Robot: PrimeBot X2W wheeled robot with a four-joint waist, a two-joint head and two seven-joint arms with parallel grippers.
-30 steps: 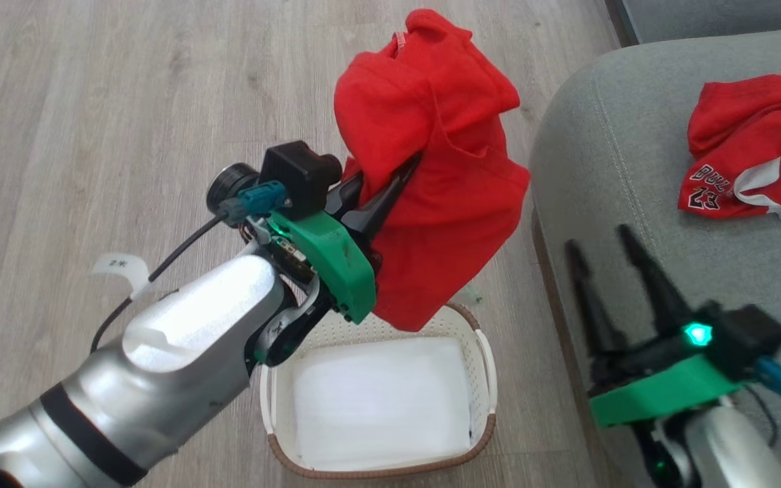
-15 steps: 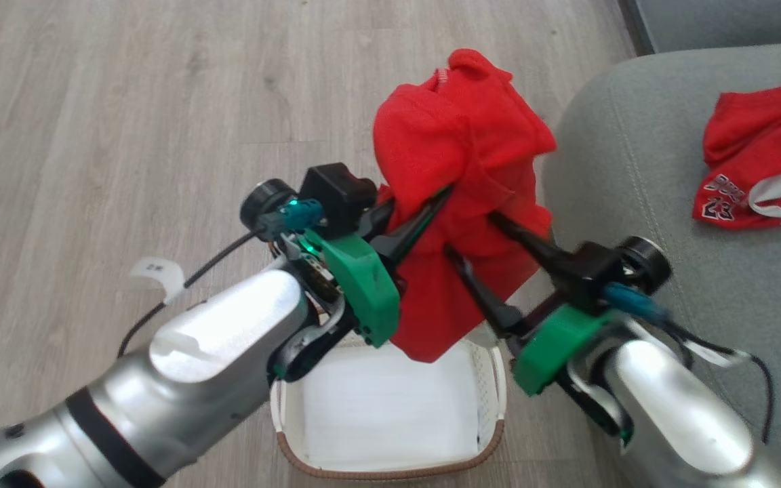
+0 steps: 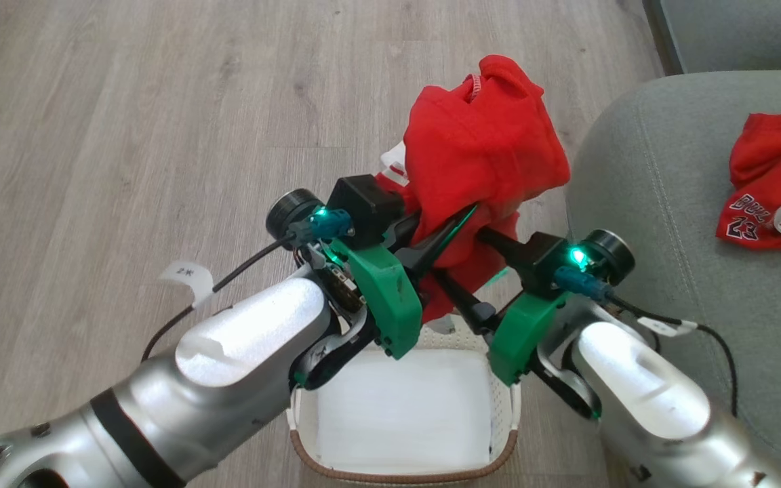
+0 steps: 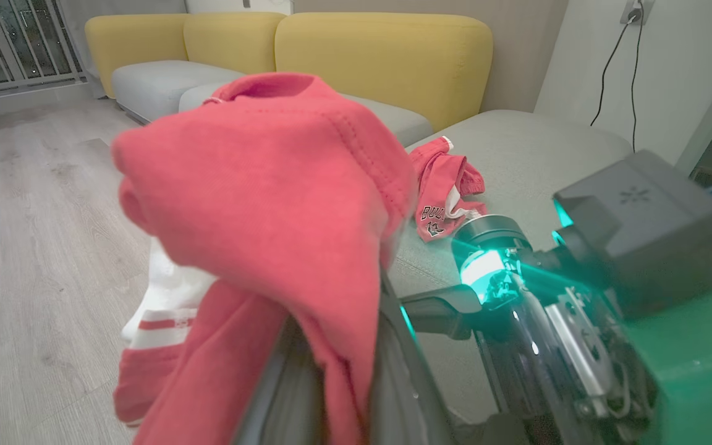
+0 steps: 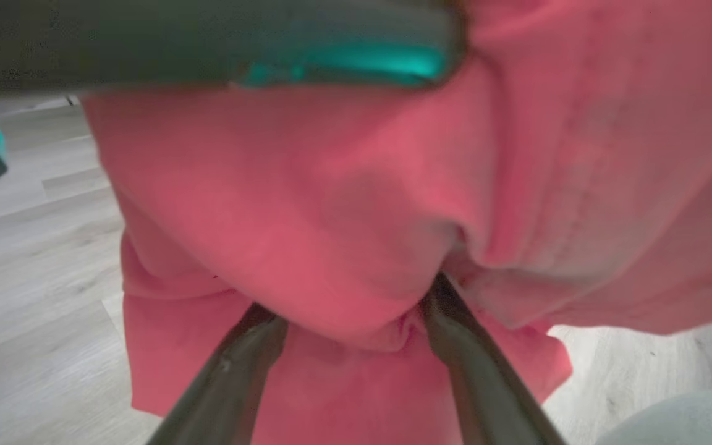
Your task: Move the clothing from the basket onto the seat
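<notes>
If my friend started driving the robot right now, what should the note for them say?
Left gripper: shut on the red garment, which is lifted clear of the basket.
Right gripper: open, its fingers on either side of a fold of the same garment, not clamped.
Done: the Bulls jersey lies on the seat. The basket has a white sheet in it and no clothing.
Left to do: carry the red garment over to the seat and let go.
</notes>
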